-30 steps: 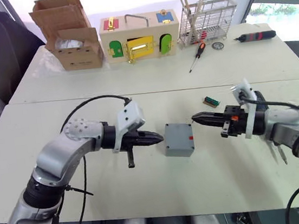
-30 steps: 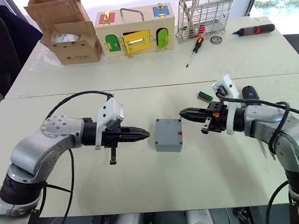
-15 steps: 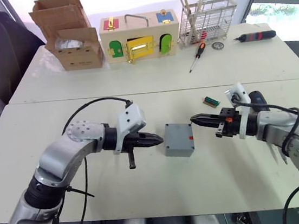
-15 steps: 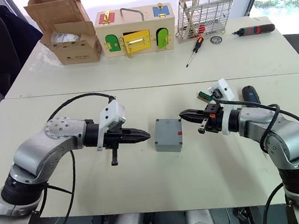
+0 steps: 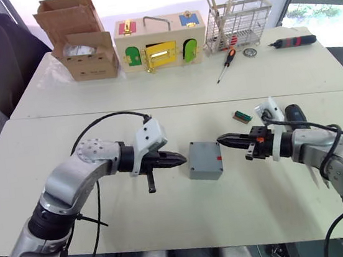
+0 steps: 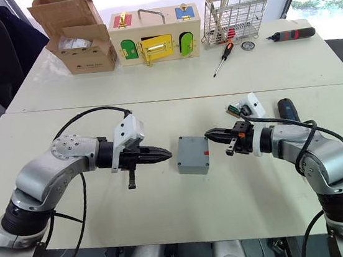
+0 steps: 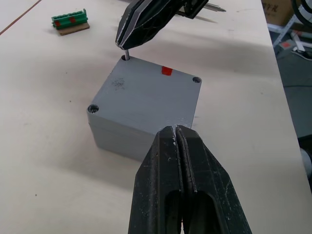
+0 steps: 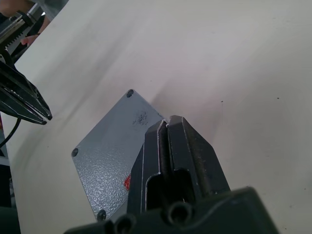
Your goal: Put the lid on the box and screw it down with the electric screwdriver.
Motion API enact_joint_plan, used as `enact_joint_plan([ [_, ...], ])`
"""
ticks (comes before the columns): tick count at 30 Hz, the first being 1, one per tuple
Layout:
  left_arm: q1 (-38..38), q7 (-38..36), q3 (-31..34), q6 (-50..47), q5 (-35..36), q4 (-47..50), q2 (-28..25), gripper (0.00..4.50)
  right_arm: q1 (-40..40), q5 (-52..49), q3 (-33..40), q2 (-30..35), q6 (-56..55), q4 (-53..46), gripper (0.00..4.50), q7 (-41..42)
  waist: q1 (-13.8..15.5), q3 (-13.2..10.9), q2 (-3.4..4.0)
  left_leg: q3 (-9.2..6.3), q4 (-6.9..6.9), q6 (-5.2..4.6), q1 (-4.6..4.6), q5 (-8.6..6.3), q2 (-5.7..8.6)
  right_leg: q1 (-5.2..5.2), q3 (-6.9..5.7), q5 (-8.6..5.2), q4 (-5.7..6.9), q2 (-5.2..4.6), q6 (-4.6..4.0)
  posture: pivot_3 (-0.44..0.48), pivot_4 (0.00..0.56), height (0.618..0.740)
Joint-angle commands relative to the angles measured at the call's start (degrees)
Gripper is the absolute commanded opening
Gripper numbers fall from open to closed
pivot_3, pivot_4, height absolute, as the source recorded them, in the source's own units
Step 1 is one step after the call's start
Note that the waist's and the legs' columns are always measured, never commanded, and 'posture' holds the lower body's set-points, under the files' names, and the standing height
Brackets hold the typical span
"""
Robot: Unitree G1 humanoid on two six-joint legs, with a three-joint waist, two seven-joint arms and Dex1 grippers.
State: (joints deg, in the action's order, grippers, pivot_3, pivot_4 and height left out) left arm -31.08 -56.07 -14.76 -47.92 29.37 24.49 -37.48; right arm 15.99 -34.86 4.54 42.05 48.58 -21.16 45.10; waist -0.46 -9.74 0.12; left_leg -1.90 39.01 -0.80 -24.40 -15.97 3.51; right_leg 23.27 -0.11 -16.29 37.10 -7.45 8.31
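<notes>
The grey box (image 5: 204, 167) stands mid-table with the lid (image 7: 146, 95) lying flat on it, screw holes at its corners and a red mark (image 7: 167, 71) at one edge. My left gripper (image 5: 183, 159) is shut and empty, its tips just short of the box's left side at lid height. My right gripper (image 5: 218, 139) comes in from the right and is shut on a thin metal screw (image 7: 126, 54) that stands in a corner hole of the lid. The electric screwdriver (image 6: 287, 110) lies on the table behind my right forearm.
A green terminal block (image 5: 241, 117) lies just behind the right gripper. Along the back stand a cardboard carton (image 5: 80, 49), a wooden box with coloured doors (image 5: 160, 42) and a wire rack (image 5: 236, 25). A manual screwdriver (image 5: 226, 64) and a pen-like tool (image 5: 292, 41) lie nearby.
My right gripper has moved left and down until its tip reaches the lid's corner. The left gripper and the box have stayed put.
</notes>
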Motion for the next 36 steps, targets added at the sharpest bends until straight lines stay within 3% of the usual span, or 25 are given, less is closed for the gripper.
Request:
enact_joint_plan([
  [1, -0.1, 0.0, 0.5, 1.2, 0.0, 0.3, 0.1, 0.0, 1.2, 1.0, -0.4, -0.1, -1.9, -0.1, 0.03, -0.1, 0.0, 0.0, 0.0, 0.0, 0.0, 0.0, 0.0, 0.0, 0.0, 0.0, 0.0, 0.0, 0.0, 0.0, 0.0, 0.0, 0.15, 0.735],
  [11, -0.4, 0.1, 0.5, 1.3, -0.1, 0.0, 0.4, 0.0, 1.3, 1.9, -1.6, 0.4, -2.2, 0.5, 0.03, 0.9, 0.0, 0.0, 0.0, 0.0, 0.0, 0.0, 0.0, 0.0, 0.0, 0.0, 0.0, 0.0, 0.0, 0.0, 0.0, 0.0, 0.15, 0.735],
  [14, -0.4, 0.0, 1.0, 1.1, 0.3, 0.3, 0.3, 0.0, 1.2, 1.8, -1.5, 0.8, -1.7, 0.0, 0.81, 1.4, 0.0, 0.0, 0.0, 0.0, 0.0, 0.0, 0.0, 0.0, 0.0, 0.0, 0.0, 0.0, 0.0, 0.0, 0.0, 0.0, 0.15, 0.735],
  [18, -0.6, 0.0, 1.3, 1.0, 0.5, 0.3, 0.4, 0.0, 1.5, 1.5, -0.8, 2.0, -1.3, -0.4, 2.89, 2.1, 0.0, 0.0, 0.0, 0.0, 0.0, 0.0, 0.0, 0.0, 0.0, 0.0, 0.0, 0.0, 0.0, 0.0, 0.0, 0.0, 0.15, 0.735],
  [22, -1.1, 0.2, 1.6, 1.3, 0.9, 0.4, 1.2, 0.0, 4.1, 0.0, 3.2, 5.4, 0.2, -0.1, 4.45, 2.9, 0.0, 0.0, 0.0, 0.0, 0.0, 0.0, 0.0, 0.0, 0.0, 0.0, 0.0, 0.0, 0.0, 0.0, 0.0, 0.0, 0.15, 0.735],
  [25, -1.8, 0.1, 2.3, 1.4, 2.1, 1.1, 2.7, 0.0, 8.0, -4.0, 9.7, 12.5, 5.0, 1.8, 4.45, 5.8, 0.3, 0.0, 0.03, 0.01, 0.03, 0.0, -0.02, 0.0, 0.01, 0.01, 0.0, 0.0, -0.01, -0.02, 0.0, 0.0, 0.15, 0.735],
  [28, -2.7, 0.1, 2.0, 1.6, 3.0, 2.6, 3.9, 0.0, 10.8, -1.6, 11.8, 21.3, 6.7, 8.3, 4.45, 7.6, 1.0, 0.0, 0.02, 0.02, 0.03, -0.02, -0.01, -0.01, 0.01, 0.0, -0.02, 0.0, -0.02, -0.05, 0.0, 0.0, 0.15, 0.735],
  [32, -3.2, 0.0, -0.1, 2.2, 3.7, 4.9, 6.1, 0.0, 12.7, 2.3, 9.1, 31.7, 5.5, 19.0, 4.48, 13.3, 1.1, 0.0, 0.01, 0.07, 0.04, -0.05, -0.01, -0.03, 0.01, -0.04, -0.02, 0.0, -0.08, -0.06, -0.01, 0.0, 0.15, 0.735],
  [36, -3.0, 0.0, -3.2, 4.4, 1.4, 5.2, 7.5, 0.0, 17.7, 7.0, -1.2, 38.3, 12.4, 27.8, 4.48, 16.6, 0.9, 0.0, 0.08, 0.29, 0.05, -0.1, 0.0, -0.06, 0.01, 0.02, 0.01, 0.0, -0.09, -0.15, 0.0, 0.0, 0.15, 0.735],
])
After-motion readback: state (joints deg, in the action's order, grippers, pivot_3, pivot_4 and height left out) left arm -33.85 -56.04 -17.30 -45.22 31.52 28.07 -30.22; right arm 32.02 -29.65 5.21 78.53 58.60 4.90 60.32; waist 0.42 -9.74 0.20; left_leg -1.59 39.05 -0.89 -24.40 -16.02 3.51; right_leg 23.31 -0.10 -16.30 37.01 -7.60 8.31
